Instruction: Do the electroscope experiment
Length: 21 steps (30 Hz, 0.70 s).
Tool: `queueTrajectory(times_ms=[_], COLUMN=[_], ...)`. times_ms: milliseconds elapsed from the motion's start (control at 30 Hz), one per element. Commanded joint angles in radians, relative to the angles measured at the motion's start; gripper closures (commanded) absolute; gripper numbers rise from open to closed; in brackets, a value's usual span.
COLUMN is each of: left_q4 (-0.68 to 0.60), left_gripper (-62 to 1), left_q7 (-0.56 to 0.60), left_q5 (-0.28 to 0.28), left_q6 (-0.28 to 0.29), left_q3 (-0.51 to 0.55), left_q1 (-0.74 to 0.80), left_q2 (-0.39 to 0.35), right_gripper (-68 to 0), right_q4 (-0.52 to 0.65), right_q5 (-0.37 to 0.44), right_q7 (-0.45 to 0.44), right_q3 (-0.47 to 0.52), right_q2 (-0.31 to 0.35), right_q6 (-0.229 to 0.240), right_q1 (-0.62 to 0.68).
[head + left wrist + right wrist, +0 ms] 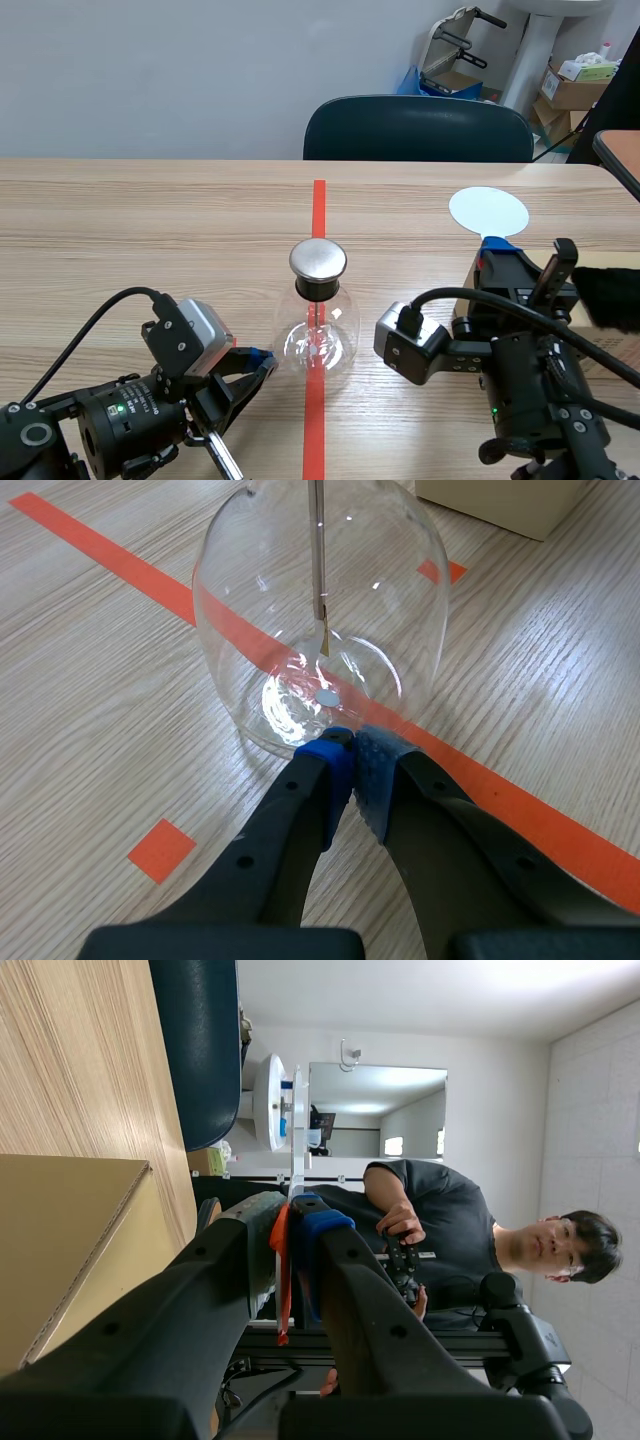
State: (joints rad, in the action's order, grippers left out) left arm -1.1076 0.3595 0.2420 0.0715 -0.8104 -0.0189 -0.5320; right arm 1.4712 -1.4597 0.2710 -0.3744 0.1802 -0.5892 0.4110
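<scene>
The electroscope (318, 312), a clear glass flask with a round metal cap, stands on the red tape line at the table's middle. In the left wrist view the electroscope (250, 600) sits just ahead of my fingertips, its inner rod and foil leaf (323, 640) hanging straight. My left gripper (262, 358) (352, 755) is shut on nothing, its tips at the flask's base. My right gripper (497, 262) (300, 1222) is turned on its side and shut on the handle of a white disc paddle (488, 211) (270, 1100), held above the table right of the flask.
A cardboard box (610, 345) (60, 1230) (500, 505) lies under the right arm with a dark furry cloth (612, 296) on it. A dark chair (418, 130) stands behind the table's far edge. A person (450, 1220) holding a controller shows in the right wrist view.
</scene>
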Motion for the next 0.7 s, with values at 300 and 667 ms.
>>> queueTrajectory(times_ms=[300, 667], left_q4=[-0.020, -0.020], left_gripper=[-2.7, -2.8], left_q7=[0.013, 0.014], left_q5=[0.000, 0.000], left_q6=[-0.002, -0.002], left_q3=[0.004, 0.004], left_q1=[0.002, 0.002], left_q2=[0.005, 0.003], right_gripper=[-0.9, -1.1], right_q4=[0.026, 0.058], right_q5=[-0.001, 0.005], right_q7=[0.008, -0.053], right_q3=[0.003, 0.037], right_q2=[0.011, 0.011], right_q6=[-0.011, -0.094], right_q1=[-0.009, 0.047])
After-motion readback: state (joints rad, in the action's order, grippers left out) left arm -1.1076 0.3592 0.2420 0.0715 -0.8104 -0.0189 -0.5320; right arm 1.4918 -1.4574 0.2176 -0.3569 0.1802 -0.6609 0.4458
